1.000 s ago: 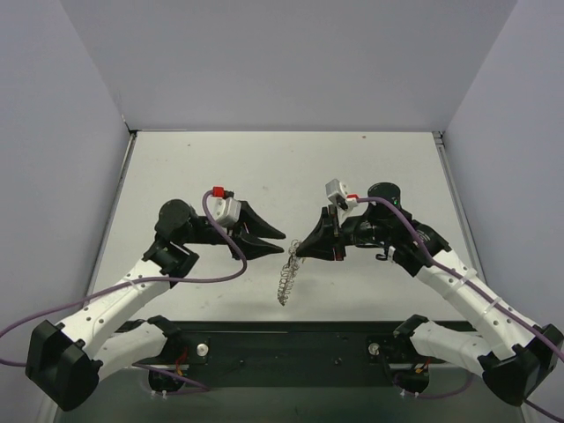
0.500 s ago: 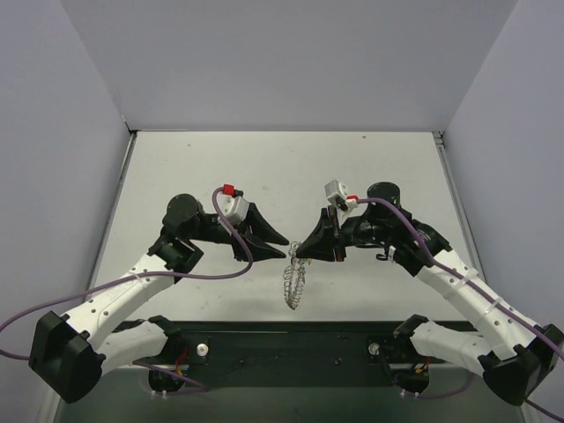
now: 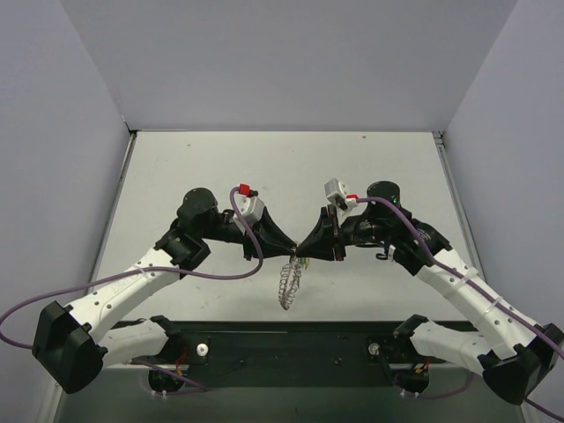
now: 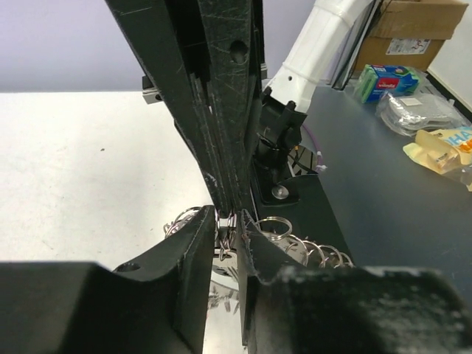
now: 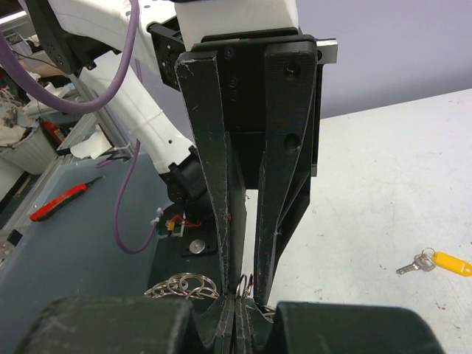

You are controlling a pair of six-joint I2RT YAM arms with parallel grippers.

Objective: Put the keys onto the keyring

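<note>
**A:** Item one: left gripper (image 4: 228,225). Condition?

**B:** Jaws narrow, with a slim gap showing between them in both wrist views. They stand tip to tip with the right gripper (image 5: 237,302), whose jaws are pressed flat together on a strand of wire.

**A:** Item two: the ring.

**B:** Large floppy silvery keyring of coiled wire (image 3: 288,284). Its top is pinched in the right jaws. The rest hangs loose directly beneath both sets of jaws, over the white desk (image 3: 220,167). Whether its lower end touches the desk cannot be told. One strand shows in the gap of the left jaws and does not look clamped.

**A:** Item three: keys.

**B:** One seen: a small metal key with a yellow plastic head (image 5: 434,260). It lies flat on the desk, well apart from both sets of jaws, off to one side of the right pair. No key is held by either gripper. No other keys are in view.

**A:** Step in hand?

**B:** Judged to be readying the ring. The two grippers meet on it, likely to share the hold or to spread a coil. No key appears threaded, so the task is at an early stage.

**A:** What does the next move call for?

**B:** Probably a firm second hold by the left jaws just beside the right ones, then a small, gentle parting. The ring is limp and may swing or slip.
</note>
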